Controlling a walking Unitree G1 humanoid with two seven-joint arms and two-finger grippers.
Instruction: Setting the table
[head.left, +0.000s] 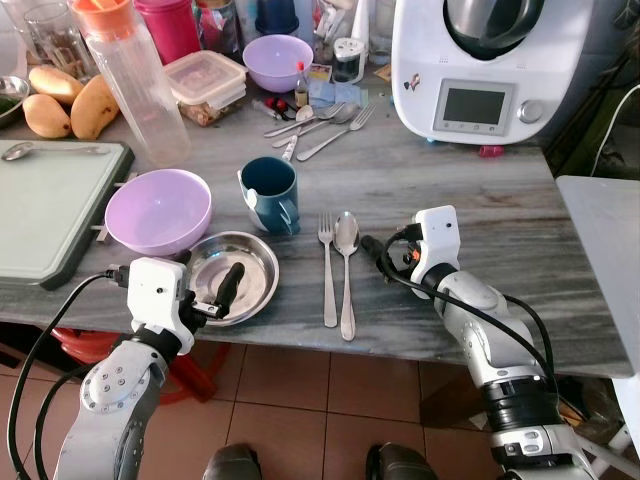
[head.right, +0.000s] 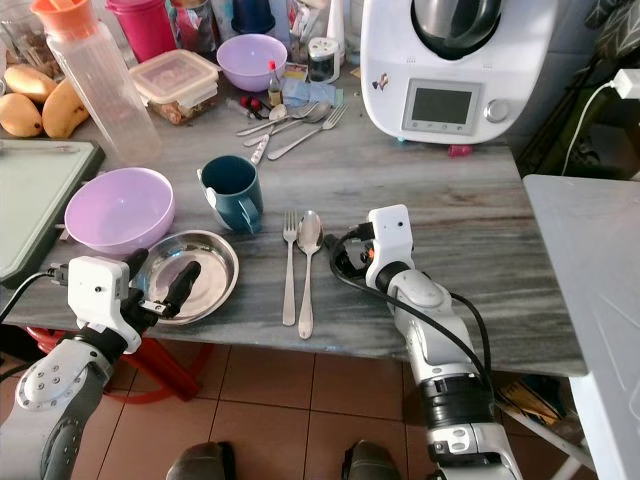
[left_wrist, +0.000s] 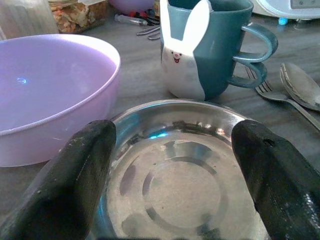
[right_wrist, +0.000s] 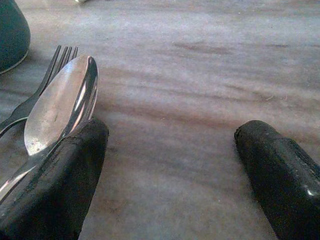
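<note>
The left gripper (head.left: 225, 295) is spread wide, empty, over the near rim of the steel plate (head.left: 255, 262); in the left wrist view its two fingers (left_wrist: 75, 175) straddle the plate's near part without visibly clamping it. The right gripper (right_wrist: 170, 175) is also wide and empty, low over the bare table (head.left: 480, 200), with one finger just beside the spoon (head.left: 346, 240).

Place setting: the plate lies at the table's near edge. The fork (head.left: 326, 250) and spoon lie parallel, side by side, to the plate's right. The blue rabbit mug (head.left: 270, 195) stands upright just behind the plate. The near lilac bowl (head.left: 158, 210) stands at the plate's rear left, very close or touching.

Risks:
- The plate is close to the table edge. A pull or nudge from the left gripper can probably tip it off onto the floor.
- A forward push on the plate likely drives it into the mug or the bowl.
- A sideways sweep of the right finger can knock the spoon against the fork and spoil their alignment.

Surroundings: a grey cutting board (head.left: 50, 210) lies to the far left. A clear bottle with an orange cap (head.left: 135, 80), mangoes (head.left: 70, 100), a lidded food container (head.left: 205, 80), a second lilac bowl (head.left: 277, 60), spare cutlery (head.left: 320, 125) and a white kitchen machine (head.left: 480, 70) crowd the back of the table.
</note>
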